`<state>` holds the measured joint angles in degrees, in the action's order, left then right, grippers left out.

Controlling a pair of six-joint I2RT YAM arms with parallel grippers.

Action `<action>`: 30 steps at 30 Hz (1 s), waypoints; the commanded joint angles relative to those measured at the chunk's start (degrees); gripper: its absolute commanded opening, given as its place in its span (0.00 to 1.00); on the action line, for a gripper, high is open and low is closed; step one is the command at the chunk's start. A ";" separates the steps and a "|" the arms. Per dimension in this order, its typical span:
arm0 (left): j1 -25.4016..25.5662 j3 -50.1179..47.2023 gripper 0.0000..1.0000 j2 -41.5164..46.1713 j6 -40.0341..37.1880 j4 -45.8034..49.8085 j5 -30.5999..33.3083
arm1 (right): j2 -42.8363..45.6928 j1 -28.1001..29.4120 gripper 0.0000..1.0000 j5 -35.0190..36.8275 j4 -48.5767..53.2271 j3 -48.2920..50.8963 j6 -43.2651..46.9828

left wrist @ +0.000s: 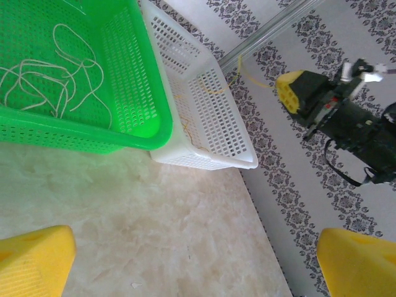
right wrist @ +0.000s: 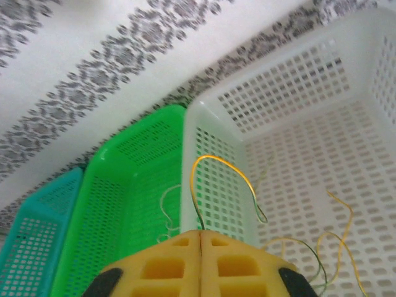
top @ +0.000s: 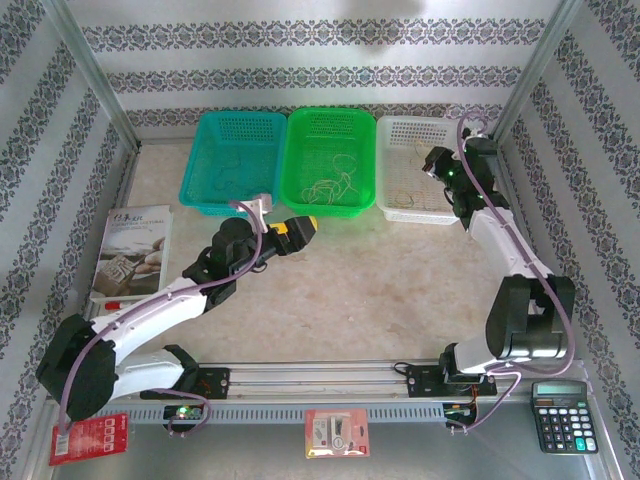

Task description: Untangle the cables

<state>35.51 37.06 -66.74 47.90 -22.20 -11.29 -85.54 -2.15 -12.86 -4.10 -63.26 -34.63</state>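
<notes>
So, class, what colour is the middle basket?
The middle basket is bright green, clearest in the top external view.

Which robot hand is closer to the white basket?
Right. The right gripper hangs over the white basket, pinching a yellowish cable. The left gripper sits open over the table, in front of the green basket.

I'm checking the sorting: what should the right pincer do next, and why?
Probably open the right pincer: its jaws look shut on a yellow cable that loops above the white basket, so letting go should drop it there.
</notes>
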 commanded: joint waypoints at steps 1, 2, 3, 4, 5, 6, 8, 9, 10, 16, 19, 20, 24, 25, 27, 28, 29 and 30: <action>-0.43 -0.06 1.00 2.17 -2.70 3.17 1.22 | -1.62 -0.40 0.45 -1.10 0.85 -0.75 1.47; -0.39 -0.14 1.00 2.55 -2.84 3.53 1.41 | -1.67 -0.40 0.53 -1.37 0.93 -0.53 1.51; -0.44 -0.09 1.00 3.03 -3.19 4.06 1.53 | -1.44 -0.44 0.60 -1.47 0.92 -0.16 1.50; -0.41 -0.19 1.00 3.53 -3.46 4.48 1.83 | -0.84 -0.36 0.65 -1.26 0.93 0.29 1.59; -0.44 -0.31 1.00 3.99 -3.72 4.77 2.17 | -0.10 -0.40 0.73 -0.99 0.89 0.76 1.63; -0.42 -0.37 1.00 4.43 -3.84 5.09 2.44 | 0.68 -0.35 0.79 -0.67 0.98 1.06 1.77; -0.52 -0.58 1.00 5.28 -4.36 5.62 2.98 | 2.51 -0.40 0.81 -0.63 1.19 1.71 2.05; -0.57 -0.43 1.00 5.78 -4.78 6.16 3.34 | 3.54 -0.39 0.81 -0.77 1.36 1.99 2.20; -0.68 -0.41 1.00 6.32 -5.36 6.90 3.71 | 4.60 -0.39 0.82 -0.94 1.55 2.44 2.14; -1.12 0.26 1.00 12.02 -12.96 13.27 11.57 | 11.85 0.31 0.98 -3.90 1.55 6.76 3.76; -1.28 0.42 1.00 16.16 -18.50 17.85 18.87 | 15.75 1.22 0.98 -4.35 1.93 9.70 5.53; -1.38 0.21 1.00 17.46 -20.43 18.72 20.89 | 16.93 1.40 0.98 -4.47 2.04 10.63 6.11; -2.00 -1.35 1.00 23.10 -28.68 21.06 30.71 | 22.08 2.78 0.98 -1.15 3.03 14.44 9.32; -2.21 -1.83 1.00 24.12 -30.10 21.01 32.93 | 23.41 3.14 0.98 0.35 3.21 15.27 9.58; -3.02 -3.37 1.00 25.92 -33.36 20.65 37.41 | 26.47 4.29 0.98 5.64 1.92 19.05 10.04; -3.64 -4.04 1.00 26.64 -35.11 20.13 38.07 | 27.78 4.97 0.98 7.74 0.97 20.73 10.57; -4.42 -5.02 1.00 27.11 -36.56 19.18 39.17 | 29.31 5.66 0.98 11.20 -0.43 22.88 11.19; -5.45 -6.05 1.00 27.49 -37.64 18.54 39.95 | 30.72 6.28 0.98 14.38 -2.45 25.30 12.26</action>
<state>32.14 33.47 -40.05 18.52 -4.32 21.28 -57.76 2.85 -7.99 -3.22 -42.37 -25.76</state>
